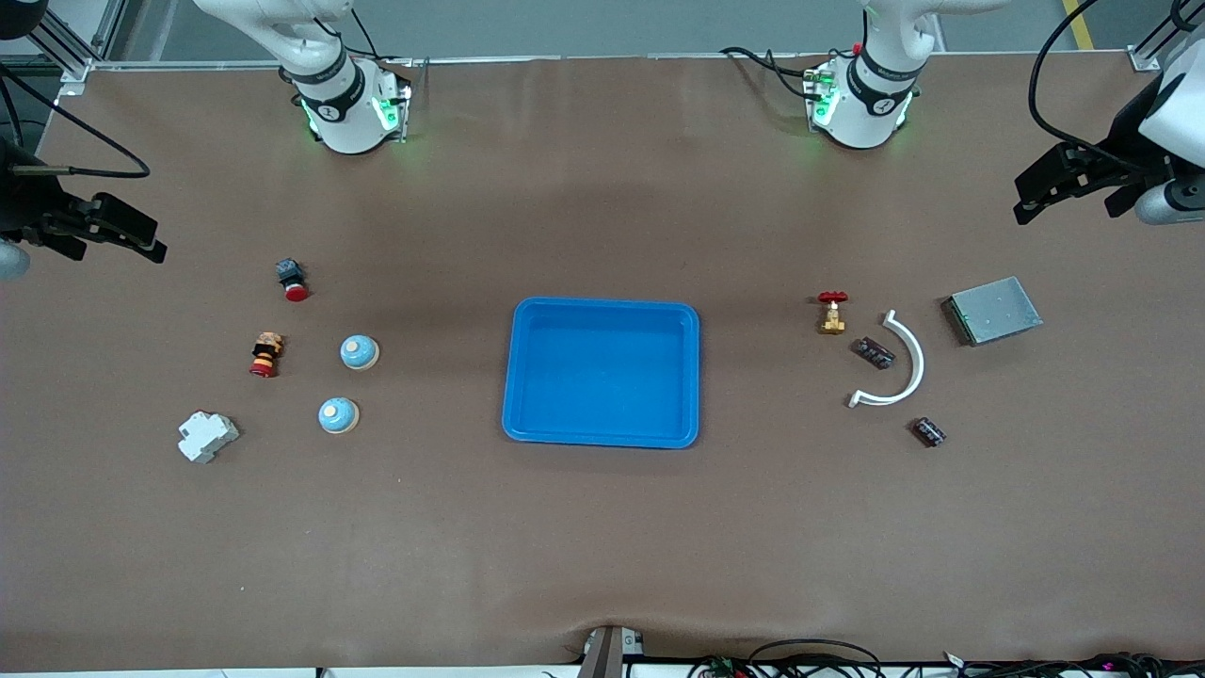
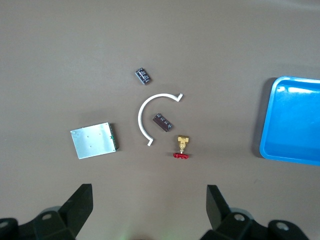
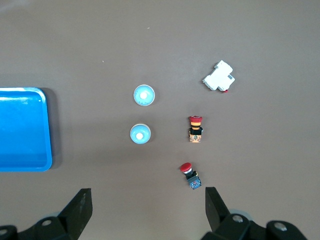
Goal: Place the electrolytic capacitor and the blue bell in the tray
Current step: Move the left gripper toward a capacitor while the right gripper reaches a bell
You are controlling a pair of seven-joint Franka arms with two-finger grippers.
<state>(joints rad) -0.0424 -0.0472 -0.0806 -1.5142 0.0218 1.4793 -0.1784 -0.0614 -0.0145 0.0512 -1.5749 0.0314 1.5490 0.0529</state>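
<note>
The bright-blue tray [image 1: 602,304] lies mid-table with nothing in it. Two blue bells [image 1: 359,352] [image 1: 338,415] sit toward the right arm's end and show in the right wrist view as bells [image 3: 144,95] [image 3: 140,133]. Two dark electrolytic capacitors [image 1: 874,353] [image 1: 929,432] lie toward the left arm's end, seen as capacitors [image 2: 163,122] [image 2: 143,76] in the left wrist view. My left gripper [image 1: 1073,193] [image 2: 148,200] hangs open and holds nothing, above the table's end by the grey box. My right gripper [image 1: 104,243] [image 3: 147,200] hangs open, holding nothing, above the other end.
Around the capacitors are a white curved piece [image 1: 906,363], a brass valve with a red handle [image 1: 832,313] and a flat grey metal box [image 1: 993,310]. By the bells lie two red push buttons [image 1: 293,280] [image 1: 266,354] and a white breaker [image 1: 207,437].
</note>
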